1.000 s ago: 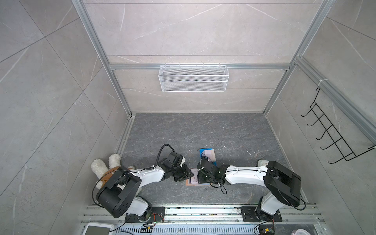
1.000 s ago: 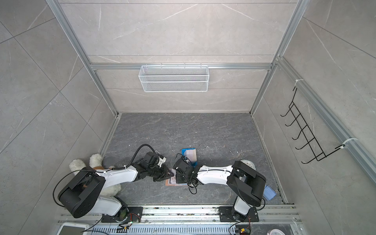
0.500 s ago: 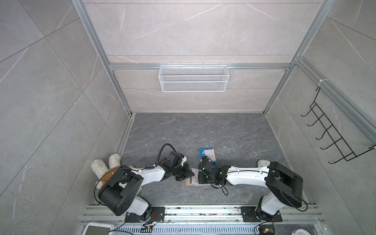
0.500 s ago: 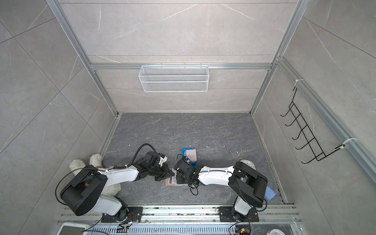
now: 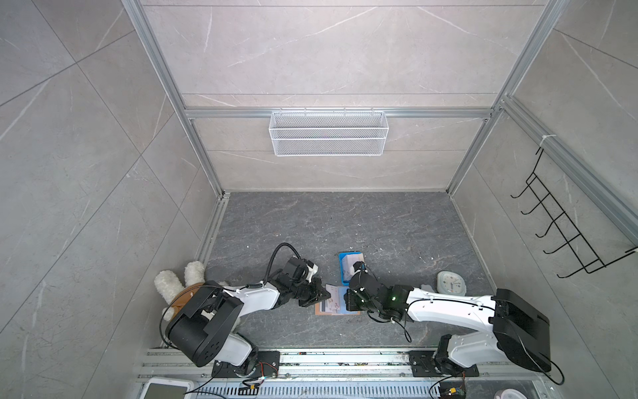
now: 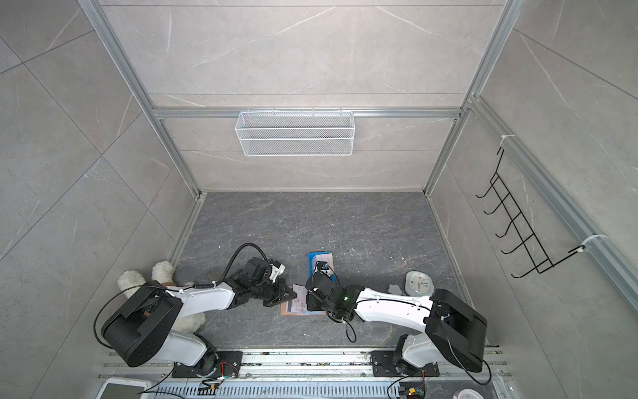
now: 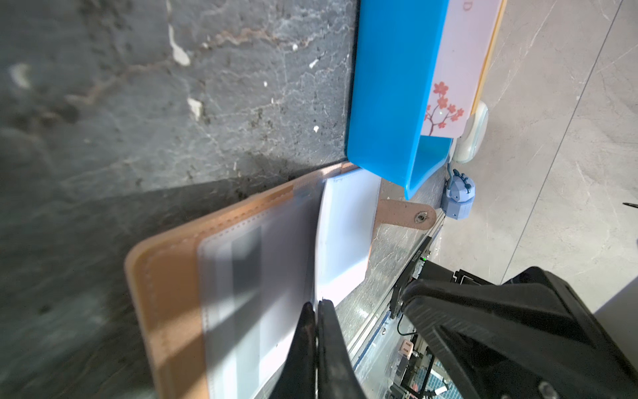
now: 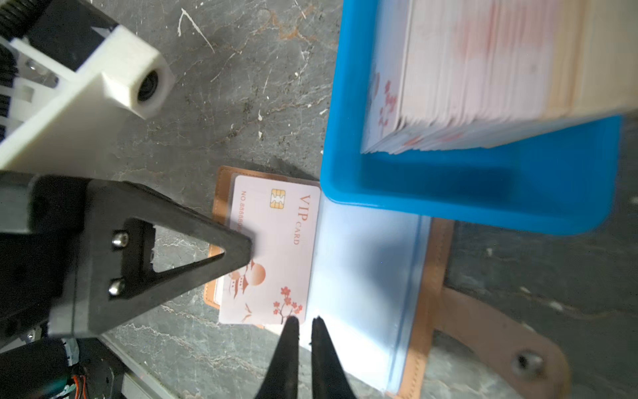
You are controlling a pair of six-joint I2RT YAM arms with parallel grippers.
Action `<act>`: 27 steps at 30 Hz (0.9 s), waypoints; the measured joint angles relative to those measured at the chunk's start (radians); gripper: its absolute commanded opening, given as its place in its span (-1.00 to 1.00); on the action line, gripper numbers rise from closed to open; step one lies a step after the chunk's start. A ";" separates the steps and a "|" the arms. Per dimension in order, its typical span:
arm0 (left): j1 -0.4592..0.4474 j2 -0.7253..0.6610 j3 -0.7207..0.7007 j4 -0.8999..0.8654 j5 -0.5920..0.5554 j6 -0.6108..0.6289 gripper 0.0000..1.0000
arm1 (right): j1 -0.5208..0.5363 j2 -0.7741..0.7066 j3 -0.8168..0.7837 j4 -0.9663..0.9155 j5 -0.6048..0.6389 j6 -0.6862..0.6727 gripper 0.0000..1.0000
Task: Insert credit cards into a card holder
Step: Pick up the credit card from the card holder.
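Two tapered black left fingers (image 7: 328, 345) clenched at the edge of a clear sleeve (image 7: 345, 224), tip resting on a glossy pale-pink card (image 8: 283, 241); grip on the sleeve unclear. Nearly closed right fingers (image 8: 286, 352), only a slit between, gripping nothing. Beneath both, the holder (image 7: 165, 293), spread flat on the grey marbled surface (image 5: 379, 224): tan stitched leather, bluish film pockets, rounded snap tab (image 8: 483, 331). Card on its page nearer the left arm. Just beyond, a blue plastic tray (image 8: 483, 193) with a thick stack of cards (image 8: 466, 69).
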 measured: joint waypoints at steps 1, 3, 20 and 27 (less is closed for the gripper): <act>0.000 -0.004 -0.003 0.003 0.000 0.003 -1.00 | 0.000 -0.010 -0.005 -0.006 0.010 0.003 -0.72; 0.000 -0.012 -0.008 0.010 0.002 0.008 -1.00 | 0.000 -0.028 -0.019 -0.014 0.025 0.011 -0.69; 0.000 -0.079 -0.045 0.046 0.016 0.028 -1.00 | -0.017 -0.077 -0.080 -0.042 0.062 0.044 -0.33; 0.000 -0.090 -0.048 0.048 0.015 0.029 -1.00 | -0.046 -0.058 -0.107 0.003 0.026 0.044 -0.40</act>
